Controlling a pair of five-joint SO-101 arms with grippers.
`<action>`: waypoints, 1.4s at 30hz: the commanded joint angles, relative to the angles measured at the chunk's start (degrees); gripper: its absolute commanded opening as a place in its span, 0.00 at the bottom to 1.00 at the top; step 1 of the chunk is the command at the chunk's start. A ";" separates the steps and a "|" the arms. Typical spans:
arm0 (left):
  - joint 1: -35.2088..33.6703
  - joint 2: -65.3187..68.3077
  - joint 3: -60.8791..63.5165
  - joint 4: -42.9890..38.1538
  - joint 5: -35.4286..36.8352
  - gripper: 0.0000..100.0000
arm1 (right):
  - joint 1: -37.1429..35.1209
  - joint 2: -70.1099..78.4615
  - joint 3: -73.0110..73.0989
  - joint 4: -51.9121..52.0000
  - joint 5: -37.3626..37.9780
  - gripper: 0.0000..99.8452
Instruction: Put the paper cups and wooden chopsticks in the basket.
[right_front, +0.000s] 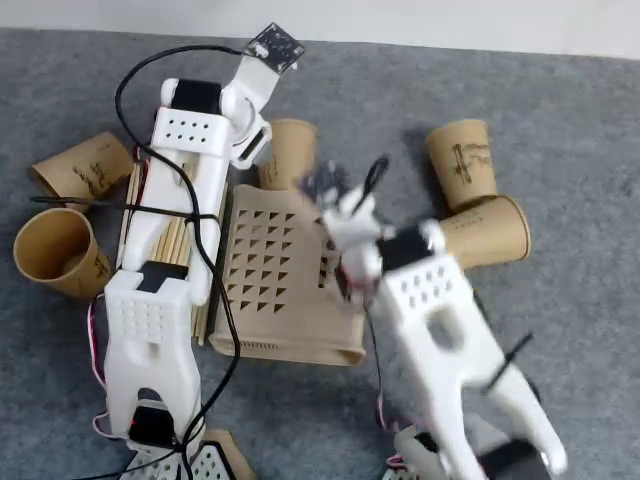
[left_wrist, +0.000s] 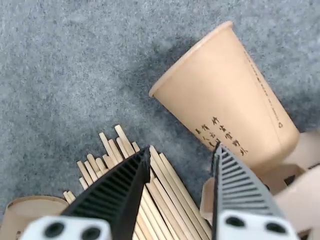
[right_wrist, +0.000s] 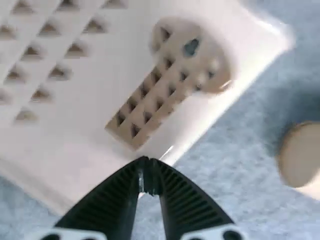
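The left end effector (left_wrist: 182, 150) stands wide open with nothing between its fingers, over the fanned ends of the wooden chopsticks (left_wrist: 167, 192). A paper cup (left_wrist: 230, 95) lies on its side just beyond, on open grey tabletop (left_wrist: 75, 65). The right end effector (right_wrist: 148, 167) is closed tip to tip with nothing visibly held, at the outer wall of the perforated basket (right_wrist: 75, 110), and a blurred cup (right_wrist: 300, 155) lies near. In the high view the basket sits between the arms, a tipped cup (right_front: 55, 250) lies beyond the chopsticks, and two cups lie next to each other on the opposite side.
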 joint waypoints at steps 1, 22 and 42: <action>-1.45 -0.57 -1.45 -2.11 -0.18 0.22 | -4.97 -13.23 12.00 -2.77 -0.62 0.01; -1.10 5.32 -1.45 -7.38 0.09 0.22 | -21.67 -31.78 20.97 1.45 -3.43 0.01; -1.19 5.41 -1.54 -4.48 0.09 0.22 | -16.31 -37.14 38.90 -5.14 10.99 0.22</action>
